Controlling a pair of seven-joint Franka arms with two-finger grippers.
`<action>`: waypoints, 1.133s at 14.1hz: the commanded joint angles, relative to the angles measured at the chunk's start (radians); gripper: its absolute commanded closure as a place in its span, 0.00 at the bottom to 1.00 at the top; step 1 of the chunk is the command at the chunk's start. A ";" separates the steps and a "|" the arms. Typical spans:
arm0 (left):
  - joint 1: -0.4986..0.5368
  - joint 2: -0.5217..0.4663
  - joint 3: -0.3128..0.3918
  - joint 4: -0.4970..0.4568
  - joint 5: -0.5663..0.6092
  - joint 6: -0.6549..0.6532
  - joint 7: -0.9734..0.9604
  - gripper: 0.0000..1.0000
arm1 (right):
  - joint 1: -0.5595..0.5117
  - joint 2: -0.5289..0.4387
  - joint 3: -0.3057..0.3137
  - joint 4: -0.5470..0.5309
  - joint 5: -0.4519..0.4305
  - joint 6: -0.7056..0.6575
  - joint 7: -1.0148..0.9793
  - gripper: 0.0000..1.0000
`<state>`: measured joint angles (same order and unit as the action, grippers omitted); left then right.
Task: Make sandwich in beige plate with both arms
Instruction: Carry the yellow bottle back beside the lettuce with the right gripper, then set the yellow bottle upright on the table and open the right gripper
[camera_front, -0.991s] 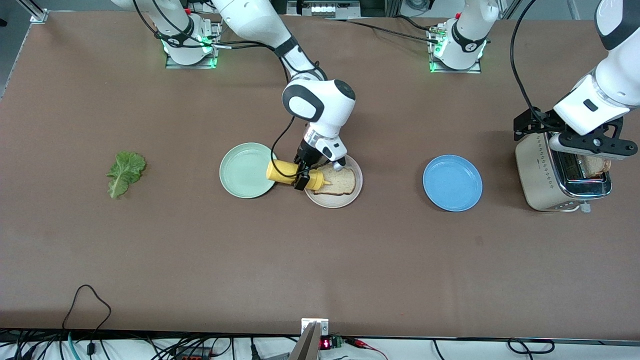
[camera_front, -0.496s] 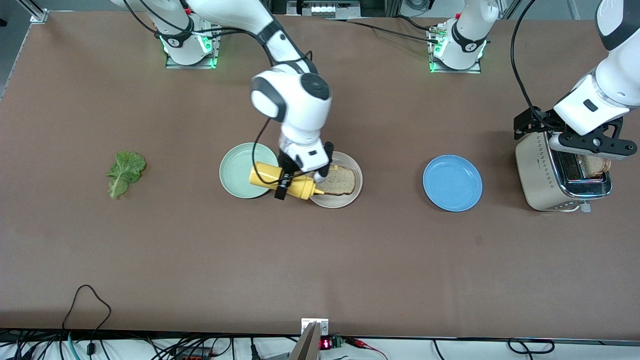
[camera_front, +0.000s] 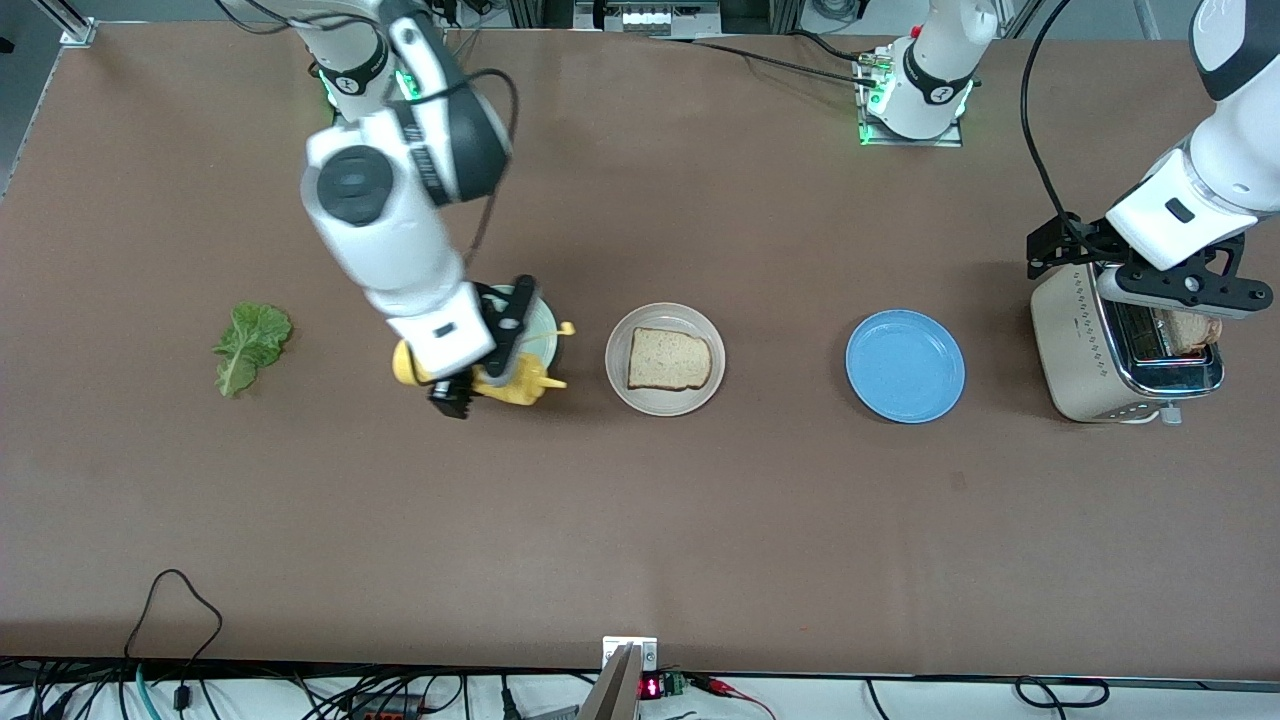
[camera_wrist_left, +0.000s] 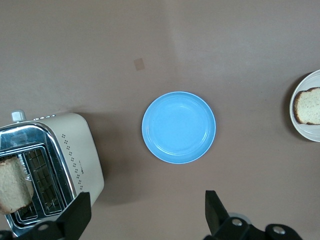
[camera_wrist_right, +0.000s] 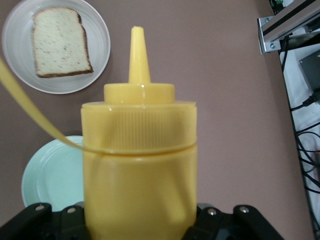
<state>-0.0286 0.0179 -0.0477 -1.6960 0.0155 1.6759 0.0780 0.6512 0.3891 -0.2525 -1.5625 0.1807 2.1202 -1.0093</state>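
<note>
Brown table, front view: beige plate (camera_front: 665, 359) holds one toast slice (camera_front: 669, 359). Right gripper (camera_front: 480, 360) clamps the yellow bottle (camera_front: 478, 381) over the green plate (camera_front: 541, 318); lettuce (camera_front: 250, 346) lies toward the right arm's end. Left gripper (camera_front: 1180, 290) hangs over the toaster (camera_front: 1080, 345).

Left wrist view: fingers (camera_wrist_left: 75, 218) spread wide, holding nothing, second slice (camera_wrist_left: 14, 185) in the toaster slot just below.

Right wrist view: bottle fills the grip.

Judgement: base slice done; lettuce and top slice remain.
</note>
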 joint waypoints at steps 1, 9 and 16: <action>-0.004 -0.012 -0.003 0.004 0.018 -0.016 -0.015 0.00 | -0.063 -0.129 0.019 -0.157 0.159 0.012 -0.161 0.72; -0.002 -0.012 -0.001 0.004 0.020 -0.016 -0.014 0.00 | -0.309 -0.268 0.018 -0.479 0.716 0.002 -0.849 0.72; -0.002 -0.012 -0.001 0.004 0.020 -0.016 -0.012 0.00 | -0.597 -0.094 0.018 -0.633 1.112 -0.338 -1.449 0.72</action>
<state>-0.0286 0.0178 -0.0481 -1.6960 0.0157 1.6758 0.0776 0.1444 0.2137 -0.2536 -2.1898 1.2067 1.9048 -2.3151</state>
